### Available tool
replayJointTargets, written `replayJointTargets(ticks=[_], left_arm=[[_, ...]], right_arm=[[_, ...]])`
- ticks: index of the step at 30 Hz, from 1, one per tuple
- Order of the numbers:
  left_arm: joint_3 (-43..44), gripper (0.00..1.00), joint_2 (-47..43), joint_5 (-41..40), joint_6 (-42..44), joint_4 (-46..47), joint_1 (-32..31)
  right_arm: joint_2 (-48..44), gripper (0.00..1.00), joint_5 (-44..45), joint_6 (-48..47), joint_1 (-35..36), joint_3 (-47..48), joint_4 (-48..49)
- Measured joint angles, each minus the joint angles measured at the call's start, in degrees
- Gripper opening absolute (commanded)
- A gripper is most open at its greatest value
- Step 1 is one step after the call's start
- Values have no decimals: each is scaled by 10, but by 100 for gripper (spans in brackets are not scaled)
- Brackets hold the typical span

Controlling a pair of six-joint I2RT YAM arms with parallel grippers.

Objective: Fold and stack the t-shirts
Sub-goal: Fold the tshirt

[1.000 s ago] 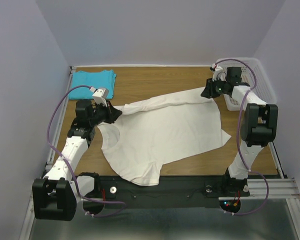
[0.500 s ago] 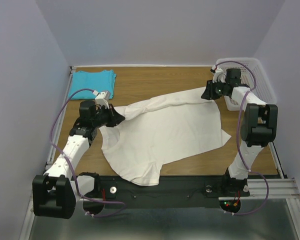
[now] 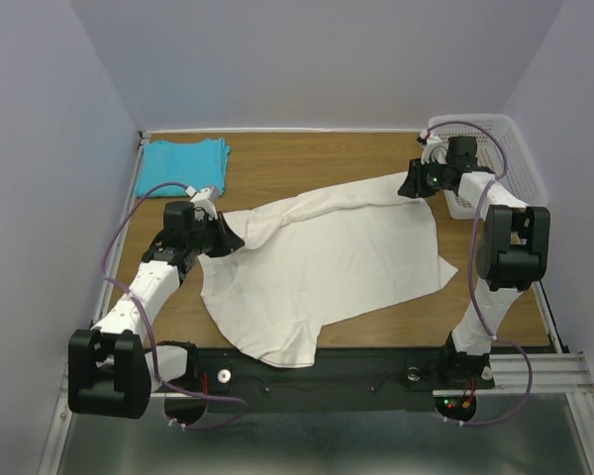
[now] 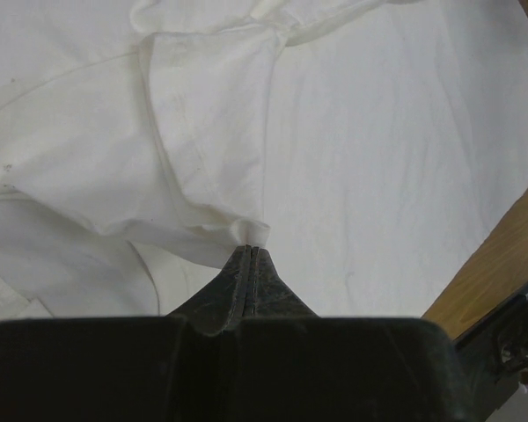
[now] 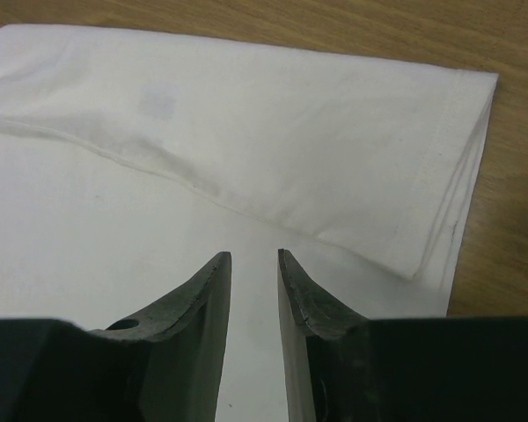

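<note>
The cream t-shirt (image 3: 327,267) lies spread across the middle of the table, with a long fold running from its left side to the far right corner. My left gripper (image 3: 228,236) is shut on a pinch of that shirt's left edge; in the left wrist view the cloth (image 4: 378,158) bunches up right at the closed tips (image 4: 251,249). My right gripper (image 3: 408,183) hangs open just over the shirt's far right corner (image 5: 290,132), its jaws (image 5: 253,255) apart with nothing between them. The turquoise t-shirt (image 3: 183,163) lies folded at the far left corner.
A white perforated basket (image 3: 505,148) stands at the far right, just behind the right wrist. Bare wooden table (image 3: 317,158) shows behind the cream shirt and along its right side (image 5: 510,220). Walls close in the table on three sides.
My left gripper has carried its pinch of cream cloth a little lower, over the shirt. The right gripper has stayed where it was.
</note>
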Motion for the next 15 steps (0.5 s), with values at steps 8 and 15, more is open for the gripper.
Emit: replayJointTargets(ticks=[8, 15], left_arm=[[0, 0, 2, 4, -2, -1, 0], [0, 0, 2, 14, -2, -2, -1]], right_arm=[[0, 34, 0, 2, 0, -9, 1], [0, 33, 0, 2, 0, -12, 1]])
